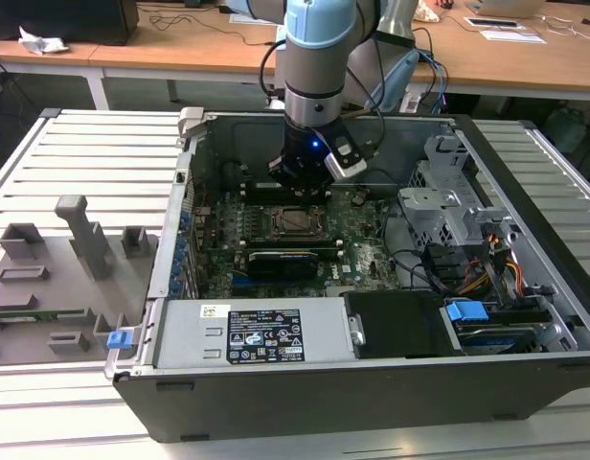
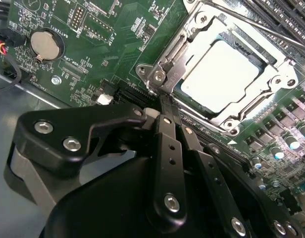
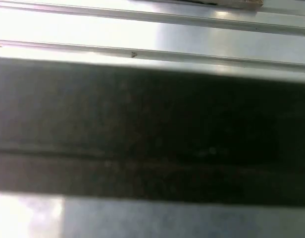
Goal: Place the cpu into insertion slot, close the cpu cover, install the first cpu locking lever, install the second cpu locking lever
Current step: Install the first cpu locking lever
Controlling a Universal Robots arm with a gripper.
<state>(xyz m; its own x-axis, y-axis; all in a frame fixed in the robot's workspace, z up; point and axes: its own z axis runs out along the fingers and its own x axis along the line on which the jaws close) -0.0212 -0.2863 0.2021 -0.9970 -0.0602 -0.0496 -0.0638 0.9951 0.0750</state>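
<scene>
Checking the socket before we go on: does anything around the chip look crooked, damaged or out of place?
Nothing stands out. The pale silver-grey square cpu lies flat and square in the dark-framed insertion slot, with the silvery metal cpu cover down around it. The black gripper sits shut beside the cover's corner.

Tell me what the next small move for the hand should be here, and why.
Probably a short push with the hand along the socket edge beside it, to work a locking lever. The cpu is already seated, the cpu cover lies down around it, and the closed hand sits at the cover's corner. I cannot tell whether either lever is latched yet.
</scene>
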